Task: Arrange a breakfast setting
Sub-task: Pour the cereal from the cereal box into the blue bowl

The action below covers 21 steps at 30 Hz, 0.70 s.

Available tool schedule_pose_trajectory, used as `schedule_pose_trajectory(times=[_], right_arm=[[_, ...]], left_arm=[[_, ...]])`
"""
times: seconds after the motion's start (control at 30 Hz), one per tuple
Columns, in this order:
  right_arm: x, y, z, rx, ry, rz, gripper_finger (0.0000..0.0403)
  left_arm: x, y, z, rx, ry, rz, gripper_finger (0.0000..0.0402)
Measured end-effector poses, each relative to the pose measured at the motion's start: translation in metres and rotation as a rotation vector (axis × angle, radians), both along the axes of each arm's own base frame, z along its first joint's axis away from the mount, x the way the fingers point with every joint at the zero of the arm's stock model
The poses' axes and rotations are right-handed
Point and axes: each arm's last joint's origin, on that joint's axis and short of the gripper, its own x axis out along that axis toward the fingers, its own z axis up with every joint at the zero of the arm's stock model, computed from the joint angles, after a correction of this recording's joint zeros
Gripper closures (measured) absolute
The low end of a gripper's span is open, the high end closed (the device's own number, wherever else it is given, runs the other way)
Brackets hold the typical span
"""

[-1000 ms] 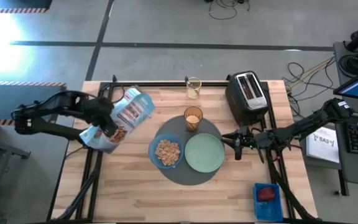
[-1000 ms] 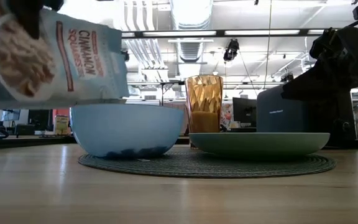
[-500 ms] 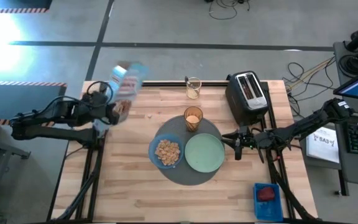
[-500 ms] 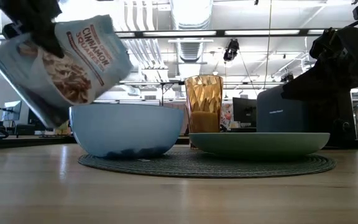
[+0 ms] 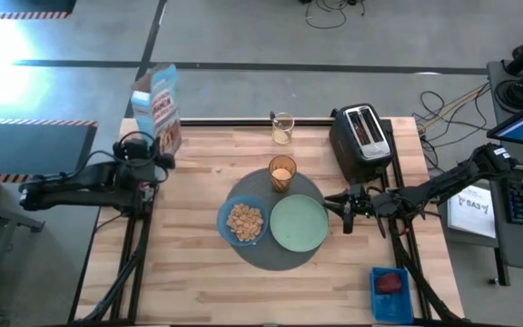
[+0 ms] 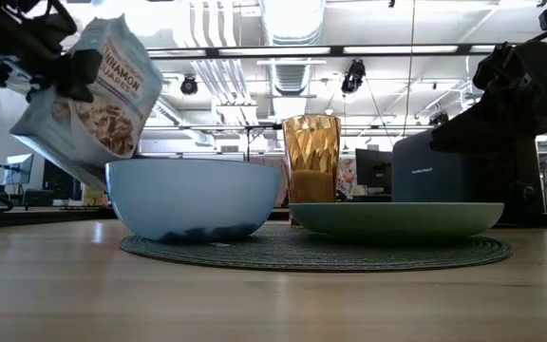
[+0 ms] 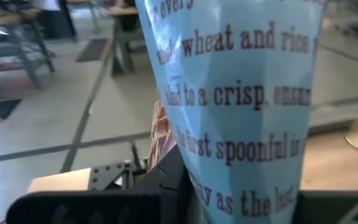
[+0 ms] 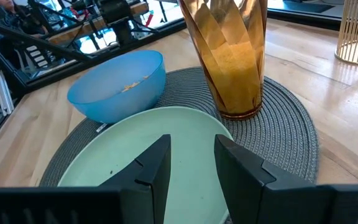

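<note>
The round dark-grey mat (image 5: 280,262) lies mid-table. On it rest the small blue bowl (image 5: 242,221) with cereal, the pale green plate (image 5: 299,222) and the glass of orange drink (image 5: 282,173). No spoon shows. My left gripper (image 5: 155,154) is shut on the blue cereal box (image 5: 159,104) over the table's far left corner. The box also shows in the low view (image 6: 88,100). My right gripper (image 5: 345,211) is open and empty just right of the plate, its fingertips (image 8: 191,155) over the plate's rim. My left gripper pinches the cereal box between its two fingers, which press on the box's broad printed faces (image 7: 229,186). The arm comes level from the table's left side. The box stands nearly upright, a little tilted, and is lifted clear of the table.
A black toaster (image 5: 361,136) stands at the far right. A small wire cup (image 5: 282,127) stands at the far edge. A blue tub with something red in it (image 5: 389,286) sits at the near right corner. Bare wood lies at the near left.
My left gripper has carried the cereal box away from the bowl toward the table's far left corner. The box has turned from lying tipped toward the bowl to nearly upright. My right gripper has kept still.
</note>
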Motion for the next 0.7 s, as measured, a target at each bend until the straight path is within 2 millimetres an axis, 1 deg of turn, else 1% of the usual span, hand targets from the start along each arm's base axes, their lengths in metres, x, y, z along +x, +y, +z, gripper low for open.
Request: schedule_pose_trajectory(times=[0.13, 0.33, 0.53, 0.7], right_arm=[[0.0, 0.0, 0.0, 0.0, 0.0, 0.0, 0.0289], [0.0, 0.0, 0.0, 0.0, 0.0, 0.0, 0.0289], [0.0, 0.0, 0.0, 0.0, 0.0, 0.0, 0.0289], [0.0, 0.0, 0.0, 0.0, 0.0, 0.0, 0.0289]], left_arm=[[0.005, 0.001, -0.013, 0.045, -0.074, 0.057, 0.0363], [0.012, 0.002, -0.041, 0.123, -0.106, 0.169, 0.0363], [0.01, 0.003, -0.069, 0.193, -0.132, 0.279, 0.0363], [0.007, 0.002, -0.089, 0.197, -0.173, 0.293, 0.0363]])
